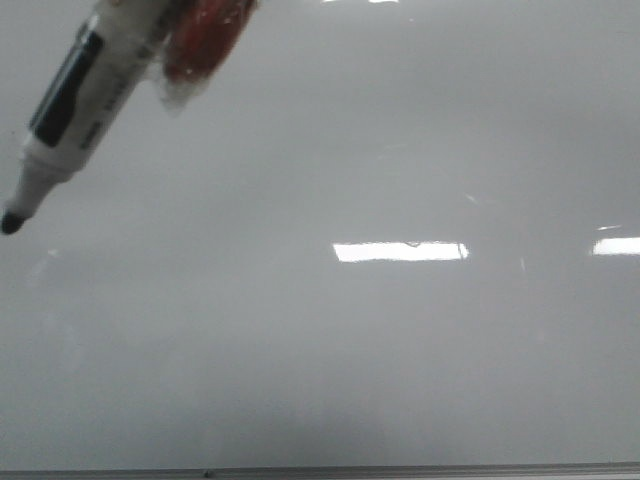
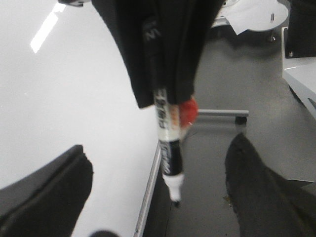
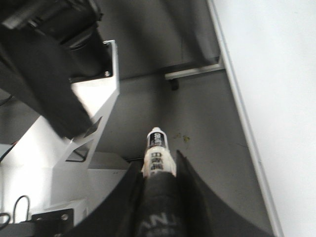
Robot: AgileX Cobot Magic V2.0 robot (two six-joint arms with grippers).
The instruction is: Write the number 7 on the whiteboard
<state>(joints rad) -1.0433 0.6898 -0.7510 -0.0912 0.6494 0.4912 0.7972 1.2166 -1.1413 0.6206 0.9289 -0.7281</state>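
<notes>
The right claw [image 3: 157, 165] was clamped narrow on a marker [image 3: 157, 143], its two dark fingers pressed against the barrel's sides with the printed white end sticking out beyond them. From the left wrist, the same claw [image 2: 165, 98] showed as a black mass gripping the marker [image 2: 168, 153] high on the barrel, with the black tip pointing away from it. A red, glossy lump [image 2: 187, 111] sat against the barrel just beside those fingers.

The left claw [image 2: 159, 150] stood wide, its fingers [image 2: 54, 187] well apart and touching nothing.

In the front view the marker [image 1: 75, 110] slanted in from the upper left corner, the red lump [image 1: 205, 40] beside it and the tip [image 1: 12, 222] near the left border. Whether the tip touched the surface could not be told.

The whiteboard [image 1: 350, 350] filled that view, a pale grey face with bright rectangular reflections. It lay open to the right of and below the tip, as far as the thin metal edge [image 1: 400, 468] at the bottom. From the right wrist, the whiteboard [image 3: 276, 74] lay off to one side of the claw, with grey floor [image 3: 197, 113] between them.
</notes>
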